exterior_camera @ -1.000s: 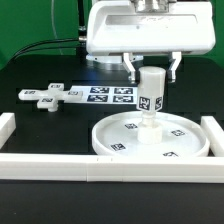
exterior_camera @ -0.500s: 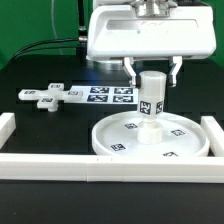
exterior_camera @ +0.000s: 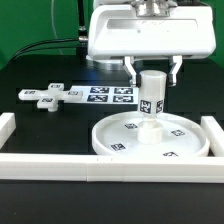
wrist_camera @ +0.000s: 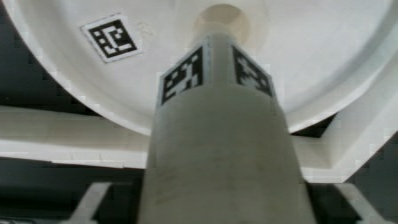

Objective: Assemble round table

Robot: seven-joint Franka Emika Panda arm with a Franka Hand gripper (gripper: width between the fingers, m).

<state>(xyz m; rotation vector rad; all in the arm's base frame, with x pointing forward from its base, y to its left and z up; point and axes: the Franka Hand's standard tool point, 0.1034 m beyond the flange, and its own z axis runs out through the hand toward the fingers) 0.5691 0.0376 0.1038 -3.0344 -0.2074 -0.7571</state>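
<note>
White plastic makes up every furniture part on the black table (exterior_camera: pixel 40 70). The robot's two-finger gripper (exterior_camera: pixel 153 74) has its jaws drawn in narrow on the short thick cylindrical post (exterior_camera: pixel 152 95), holding it upright by its upper end. The post's lower end stands at the middle of the large round rimmed disc (exterior_camera: pixel 120 140), which lies flat near the table's front edge, toward the exterior view's right, just behind the long white straight border rail (exterior_camera: pixel 60 166) along that edge. Whether the post is seated in the disc's centre cannot be told. The wrist view looks down the post (wrist_camera: pixel 210 140) to the disc (wrist_camera: pixel 338 60) below, both carrying black-and-white square tags. A small cross-shaped piece (exterior_camera: pixel 43 97) lies further back toward the exterior view's left, well apart from the disc, touching the end of the marker board (exterior_camera: pixel 100 95).
</note>
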